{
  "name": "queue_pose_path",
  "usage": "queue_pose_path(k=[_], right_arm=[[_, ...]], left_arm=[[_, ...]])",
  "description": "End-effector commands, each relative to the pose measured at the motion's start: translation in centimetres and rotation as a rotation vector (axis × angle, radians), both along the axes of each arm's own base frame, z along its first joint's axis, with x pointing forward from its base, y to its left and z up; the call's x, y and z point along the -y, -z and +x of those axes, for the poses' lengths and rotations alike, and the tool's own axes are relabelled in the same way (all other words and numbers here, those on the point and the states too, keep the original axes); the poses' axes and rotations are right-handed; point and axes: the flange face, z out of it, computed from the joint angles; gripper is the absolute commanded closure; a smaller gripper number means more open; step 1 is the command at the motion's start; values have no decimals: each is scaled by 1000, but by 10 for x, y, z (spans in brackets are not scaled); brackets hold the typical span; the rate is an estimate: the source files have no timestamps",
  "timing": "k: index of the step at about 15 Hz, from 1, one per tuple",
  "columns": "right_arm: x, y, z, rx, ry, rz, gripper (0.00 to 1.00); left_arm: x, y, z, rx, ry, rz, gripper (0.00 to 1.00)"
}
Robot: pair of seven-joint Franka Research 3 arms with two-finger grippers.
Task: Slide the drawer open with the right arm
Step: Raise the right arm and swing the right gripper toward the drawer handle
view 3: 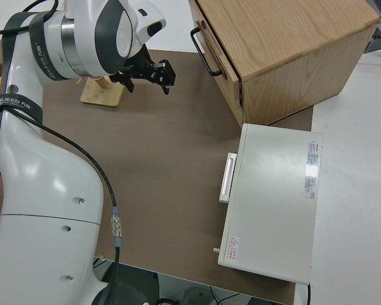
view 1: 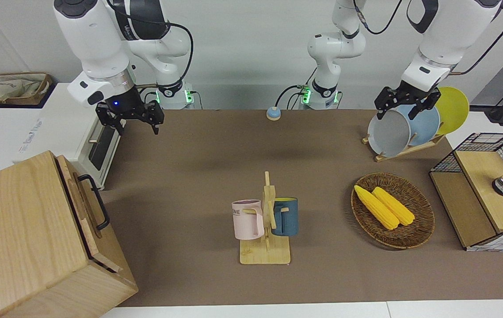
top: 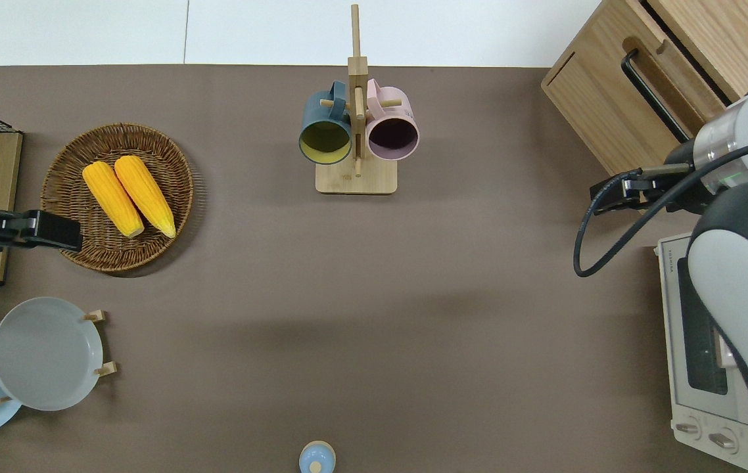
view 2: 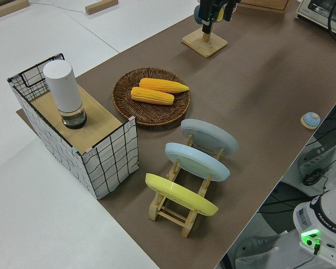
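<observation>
Two fingers of the right gripper (view 1: 135,119) are spread and hold nothing, up in the air, well short of the drawer (view 1: 84,207). This looks like the approach step; the drawer appears shut in its box (view 1: 26,238), its handle (view 1: 97,201) facing the fingers. Next they must reach that handle and close round it. The left arm is parked.

The light-wood drawer (view 1: 84,204) with black loop handle (view 1: 96,201) sits shut in its box (view 1: 26,238).
</observation>
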Motion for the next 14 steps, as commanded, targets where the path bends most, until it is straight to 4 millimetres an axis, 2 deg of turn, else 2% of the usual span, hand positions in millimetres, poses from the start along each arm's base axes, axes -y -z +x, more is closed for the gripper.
queue_pose_path(k=[1,6,11,14], right_arm=[[-17,-6,-8,1,-66,-125,15],[-52,-3,-15,13,-155,-383,15],[-60,4,-13,31,-211,-565,15],[-71,17,-11,44,-258,-665,15]], left_arm=[[-1,-3,2,-6,12,16,7],[-1,-3,2,-6,12,16,7],[-1,-4,2,-5,12,16,7],[-1,-3,2,-6,12,16,7]])
